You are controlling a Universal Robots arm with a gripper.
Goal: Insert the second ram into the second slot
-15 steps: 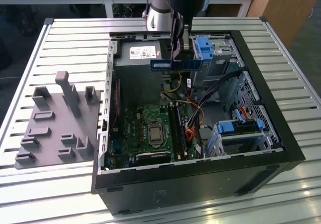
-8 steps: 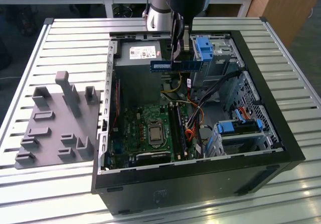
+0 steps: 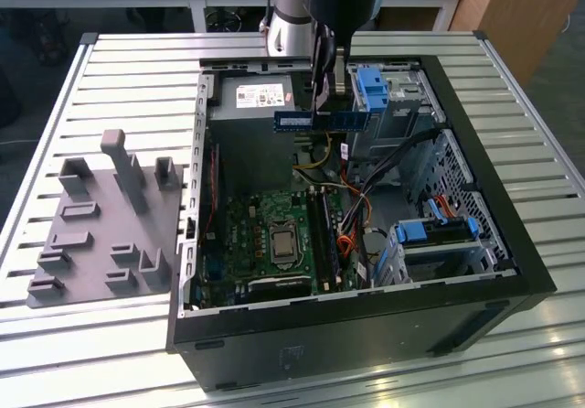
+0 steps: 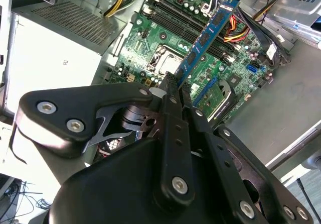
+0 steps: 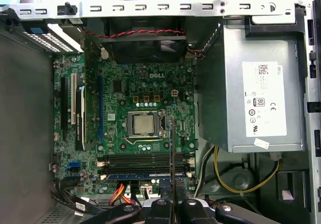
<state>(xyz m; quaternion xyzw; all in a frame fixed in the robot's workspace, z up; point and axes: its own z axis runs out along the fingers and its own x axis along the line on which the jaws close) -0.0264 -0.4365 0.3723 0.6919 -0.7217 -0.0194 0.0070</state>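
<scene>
- Gripper (image 3: 321,106) hangs over the open computer case (image 3: 366,335), its fingers clenched on the second ram (image 3: 292,120), which it holds level in the air, apart from the motherboard (image 3: 265,234).
- In the second wrist view, the blue stick (image 4: 208,30) juts out from the fingertips (image 4: 169,86) toward the green board (image 4: 150,38).
- In the first wrist view, the ram (image 5: 172,143) appears edge-on as a thin line running beside the processor socket (image 5: 143,124) and across the memory slots (image 5: 135,161).
- Another blue stick (image 5: 135,175) is already seated in one slot, with dark slots just beside it.
</scene>
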